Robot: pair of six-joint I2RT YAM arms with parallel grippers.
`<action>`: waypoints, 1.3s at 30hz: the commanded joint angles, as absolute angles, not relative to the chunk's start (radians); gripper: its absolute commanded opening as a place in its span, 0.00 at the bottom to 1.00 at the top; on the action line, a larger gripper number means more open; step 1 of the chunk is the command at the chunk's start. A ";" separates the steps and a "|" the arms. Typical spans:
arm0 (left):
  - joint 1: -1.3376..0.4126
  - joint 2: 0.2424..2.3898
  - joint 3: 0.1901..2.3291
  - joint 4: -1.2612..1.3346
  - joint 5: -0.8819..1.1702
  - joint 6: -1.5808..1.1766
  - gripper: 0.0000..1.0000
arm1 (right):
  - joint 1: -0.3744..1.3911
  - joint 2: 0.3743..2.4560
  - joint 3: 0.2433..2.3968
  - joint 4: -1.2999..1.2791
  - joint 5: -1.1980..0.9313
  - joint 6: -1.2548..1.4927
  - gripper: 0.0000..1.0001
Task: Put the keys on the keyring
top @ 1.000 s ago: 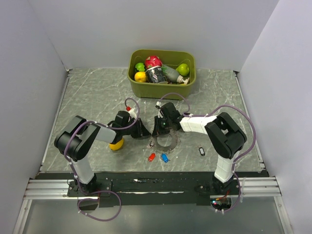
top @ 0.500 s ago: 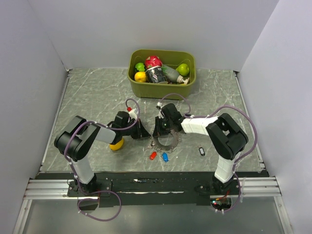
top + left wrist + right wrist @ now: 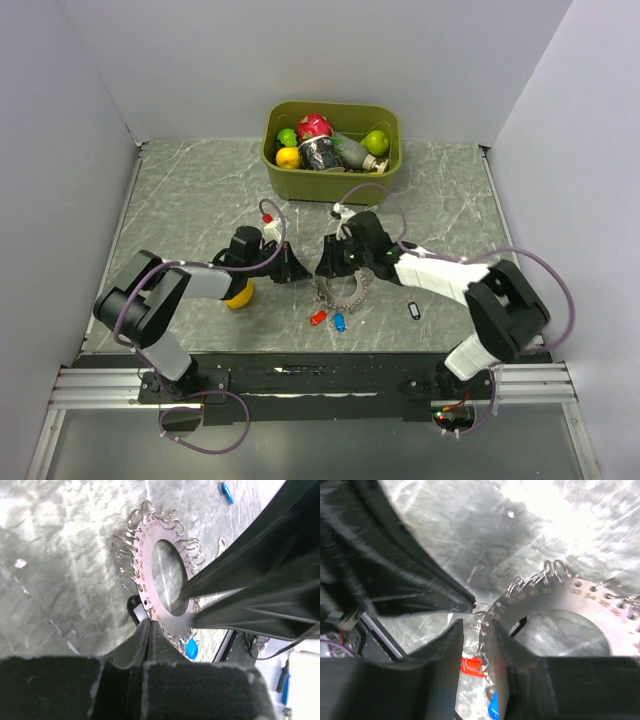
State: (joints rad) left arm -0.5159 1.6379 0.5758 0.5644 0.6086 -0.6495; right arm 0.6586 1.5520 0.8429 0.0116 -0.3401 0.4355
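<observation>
- The left jaws are shut tight, with no gap between the fingers (image 3: pixel 134 646). Their tips touch the rim of the keyring (image 3: pixel 143 567). I cannot tell whether they pinch the rim or only press against it.
- The right jaws stand a little way open, with a narrow gap between the two fingers (image 3: pixel 501 652). The ring's edge and its small wire loops (image 3: pixel 553 570) sit right at that gap, and some loops are inside it. Nothing looks clamped there.
- Both sets of jaws come to the same left side of the ring, their tips just beside each other.
- There is one keyring, held up off the counter (image 3: pixel 180 190) at the tips of the left jaws. It is toward the front, between the left arm (image 3: pixel 190 282) and the right arm (image 3: pixel 440 275).
- There are at least four keys, all loose on the counter. One red key (image 3: pixel 318 318) and one blue key (image 3: pixel 339 322) lie side by side just in front of the ring. One black key (image 3: pixel 413 311) lies apart to the right, and a second blue one lies farther off.
- The wire loops around the rim are too many and too fine to count.
- One lemon (image 3: pixel 238 297) sits against the left forearm.
- One olive bin (image 3: pixel 300 182) stands at the back. It holds two green fruits, one yellow fruit, a red item and a dark cup.
</observation>
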 commanded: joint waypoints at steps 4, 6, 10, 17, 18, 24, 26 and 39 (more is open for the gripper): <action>-0.541 1.526 0.609 0.497 0.652 -0.525 0.01 | 0.661 1.349 0.755 0.075 -0.293 0.277 0.55; -0.546 1.487 0.614 0.480 0.660 -0.502 0.01 | 0.661 1.293 0.733 0.069 -0.284 0.249 0.62; -0.552 1.407 0.632 0.419 0.673 -0.460 0.01 | 0.660 1.174 0.684 0.098 -0.319 0.167 0.63; -0.569 1.261 0.673 0.336 0.735 -0.393 0.01 | 0.650 1.030 0.669 0.169 -0.609 0.063 0.64; -0.572 1.250 0.684 0.315 0.738 -0.385 0.01 | 0.649 1.020 0.672 0.163 -0.627 0.058 0.63; -0.600 1.158 0.721 0.255 0.781 -0.336 0.01 | 0.649 0.943 0.661 0.180 -0.753 0.028 0.62; -0.610 1.128 0.726 0.256 0.802 -0.333 0.01 | 0.650 0.928 0.663 0.184 -0.784 0.028 0.61; -0.663 1.069 0.772 0.218 0.929 -0.301 0.01 | 0.597 0.879 0.669 0.175 -1.012 0.008 0.52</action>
